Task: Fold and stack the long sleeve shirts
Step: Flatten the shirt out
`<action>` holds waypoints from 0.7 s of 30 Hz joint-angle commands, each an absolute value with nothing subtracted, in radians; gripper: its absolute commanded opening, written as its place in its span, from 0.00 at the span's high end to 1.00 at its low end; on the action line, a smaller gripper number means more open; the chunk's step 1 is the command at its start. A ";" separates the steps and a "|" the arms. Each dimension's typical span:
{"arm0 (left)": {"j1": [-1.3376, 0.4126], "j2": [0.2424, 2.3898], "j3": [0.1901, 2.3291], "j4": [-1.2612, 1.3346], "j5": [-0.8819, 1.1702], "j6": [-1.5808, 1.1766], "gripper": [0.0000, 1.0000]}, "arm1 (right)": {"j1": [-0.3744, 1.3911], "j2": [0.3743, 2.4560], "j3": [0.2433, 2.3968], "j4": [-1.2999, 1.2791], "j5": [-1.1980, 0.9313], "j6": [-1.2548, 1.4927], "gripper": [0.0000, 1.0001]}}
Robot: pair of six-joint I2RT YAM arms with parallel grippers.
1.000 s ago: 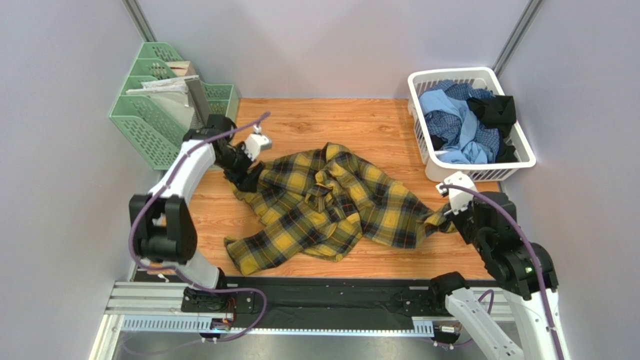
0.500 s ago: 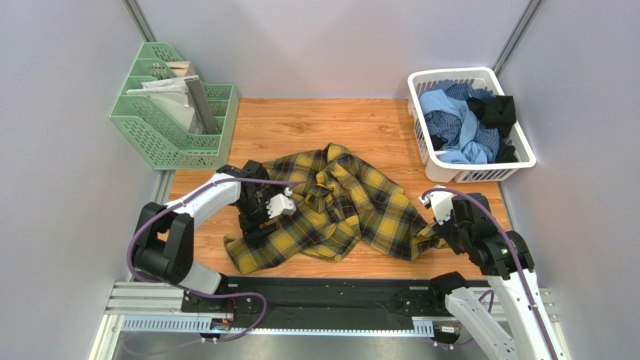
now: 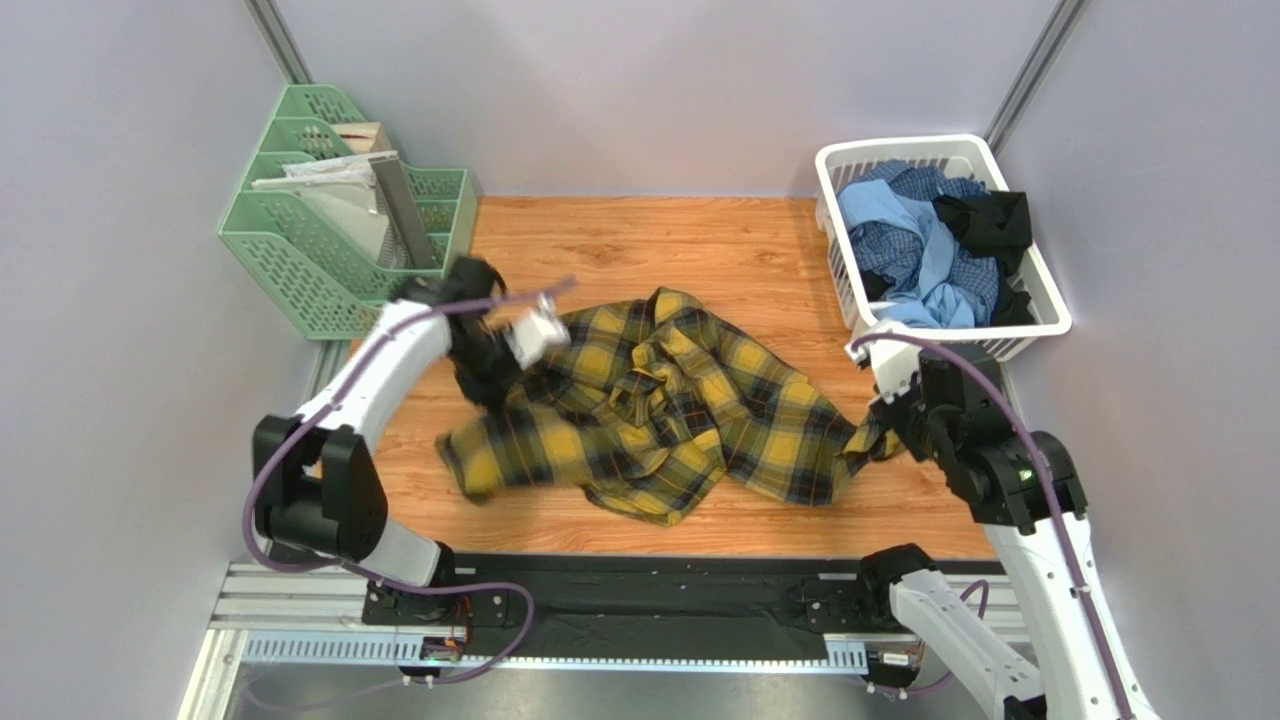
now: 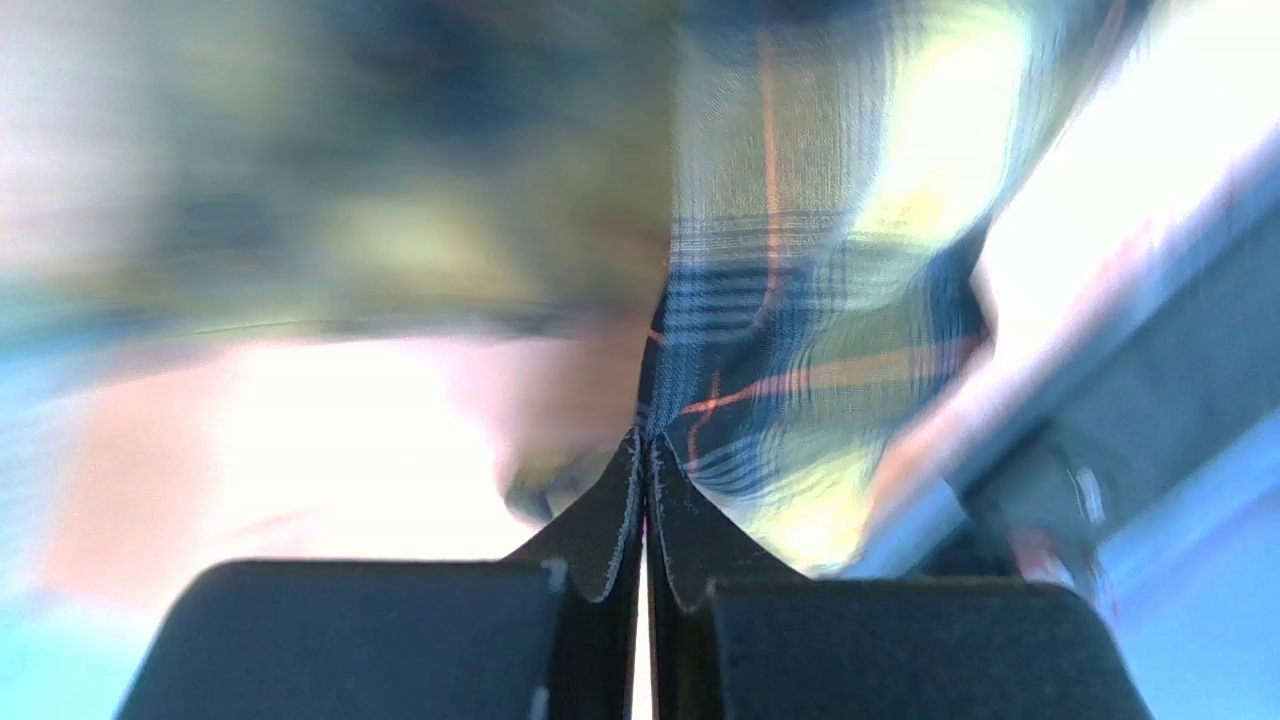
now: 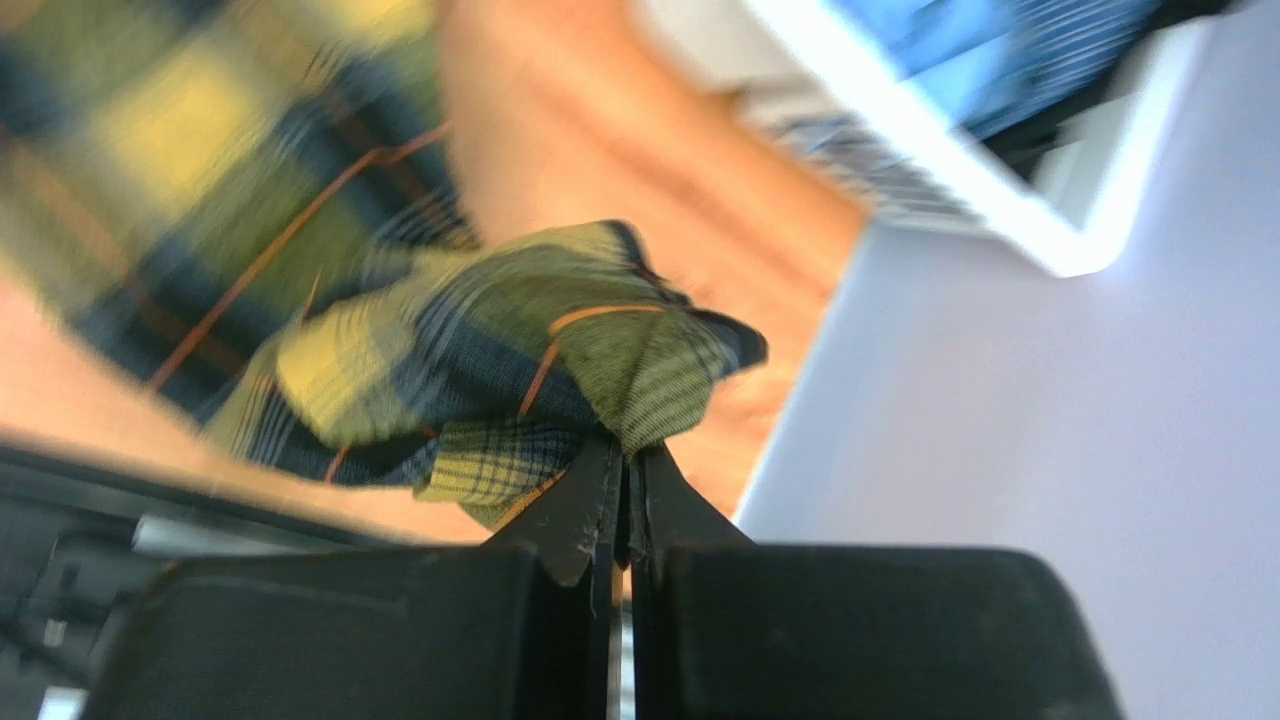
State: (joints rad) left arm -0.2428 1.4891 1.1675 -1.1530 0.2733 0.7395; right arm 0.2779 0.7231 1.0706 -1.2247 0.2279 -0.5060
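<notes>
Plaid shirt (image 3: 676,413) crumpled on bench (image 3: 646,240), frame centre.
Left hand (image 4: 646,450) clenched on cloth, apparently its left edge (view blurred); right hand (image 5: 624,450) pinching the right-side tip.

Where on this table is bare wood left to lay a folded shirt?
Bare table: the far strip between the green file rack and the white basket, behind the plaid shirt; a narrower band in front. The middle is crowded.
</notes>
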 commanded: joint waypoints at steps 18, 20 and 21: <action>0.232 1.278 2.006 -0.825 0.304 0.235 1.00 | -0.529 1.126 1.803 -0.946 -0.110 -0.530 1.00; 0.232 1.272 2.003 -0.833 0.350 0.239 1.00 | -0.529 1.036 1.653 -1.021 -0.142 -0.595 1.00; 0.232 1.269 1.987 -0.830 0.371 0.242 1.00 | -0.529 1.002 1.602 -1.047 -0.173 -0.660 1.00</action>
